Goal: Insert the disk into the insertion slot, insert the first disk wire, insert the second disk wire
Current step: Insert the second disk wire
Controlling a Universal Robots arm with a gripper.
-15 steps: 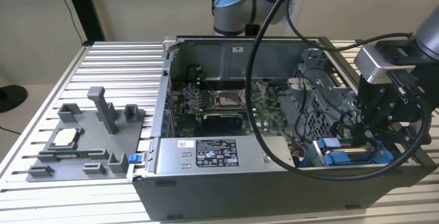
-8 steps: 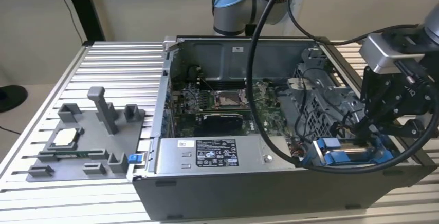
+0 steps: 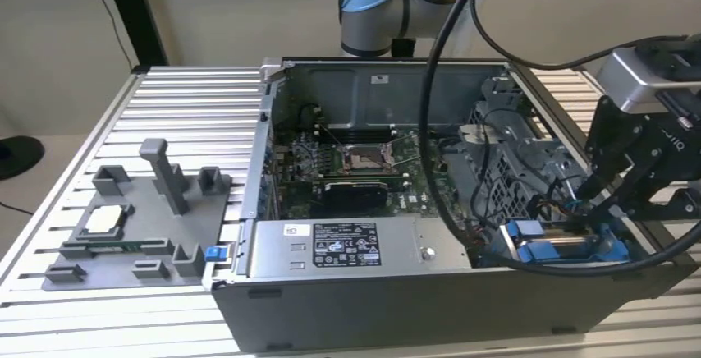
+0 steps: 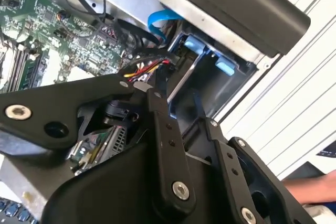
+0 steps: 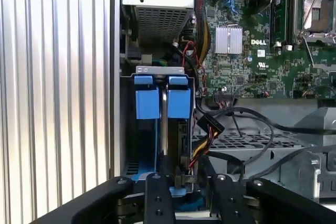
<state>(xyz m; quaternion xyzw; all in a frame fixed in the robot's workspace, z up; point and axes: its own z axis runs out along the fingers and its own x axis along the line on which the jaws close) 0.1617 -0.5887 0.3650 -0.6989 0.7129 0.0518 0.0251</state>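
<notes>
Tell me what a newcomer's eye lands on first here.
The open grey metal computer case on the ribbed silver table, green motherboard bared, dominates. At the exterior view's lower right, bright blue plastic tabs mark the grey metal drive bay, and the black claw hangs over it.

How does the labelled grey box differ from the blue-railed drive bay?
The grey box is wide, with a printed label on top; the drive bay is narrower, with bright blue tabs. The box sits centrally; the bay is at the exterior view's right. Both line the near wall of the case.
</notes>
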